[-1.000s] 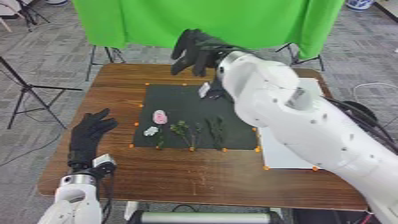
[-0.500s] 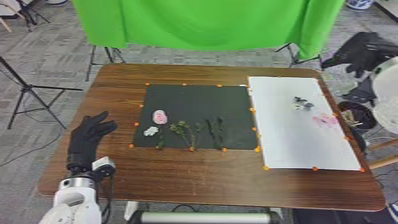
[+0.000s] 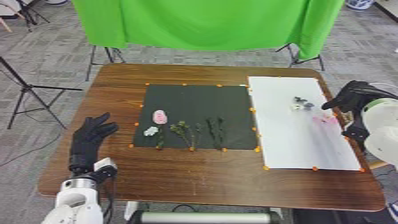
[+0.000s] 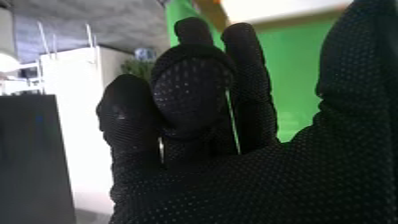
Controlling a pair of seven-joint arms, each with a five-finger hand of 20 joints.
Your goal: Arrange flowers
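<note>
On right side of table, pink flowers lie on white sheet, just left of right hand and slightly nearer robot; long axis unclear. Right hand much nearer than left hand. Right hand points inward over sheet's edge, fingers loosely extended, thumb apart, nothing visibly held. Left hand beside dark mat, thumb spread from fingers. Next, probably small reach leftward, light touch for thin petals.

Set above and beside the table
Head view: forward, down, farther off; right wrist view: close, along the right hand; sharing green cloth beyond the table.
</note>
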